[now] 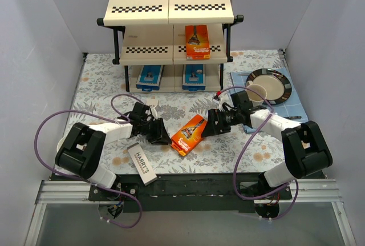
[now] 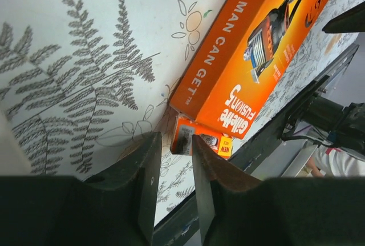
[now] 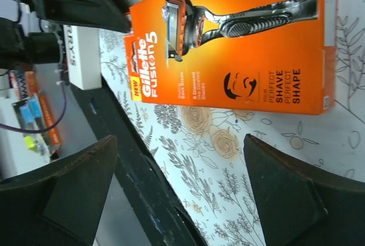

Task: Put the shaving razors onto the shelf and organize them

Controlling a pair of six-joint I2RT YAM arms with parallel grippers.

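One orange Gillette razor pack (image 1: pixel 189 134) lies flat on the floral cloth between my two grippers. My right gripper (image 1: pixel 206 127) stands wide open just right of it; in the right wrist view the pack (image 3: pixel 239 46) lies beyond the spread gripper (image 3: pixel 179 143), untouched. My left gripper (image 1: pixel 162 134) is at the pack's left end, its jaws a narrow gap apart (image 2: pixel 175 138), with the pack's short end (image 2: pixel 199 137) right at the fingertips. A white HARRY'S box (image 1: pixel 142 163) lies near the front edge. The shelf (image 1: pixel 142 9) holds an orange pack (image 1: pixel 197 41) on its middle board and two blue-and-white boxes (image 1: pixel 150 77) (image 1: pixel 193 77) at the bottom.
A striped plate (image 1: pixel 279 80) and a beige mug (image 1: pixel 256 93) sit on a blue cloth (image 1: pixel 296 109) at the right, close behind my right arm. The table's black front rail (image 3: pixel 142 183) runs just below the pack. White walls close in both sides.
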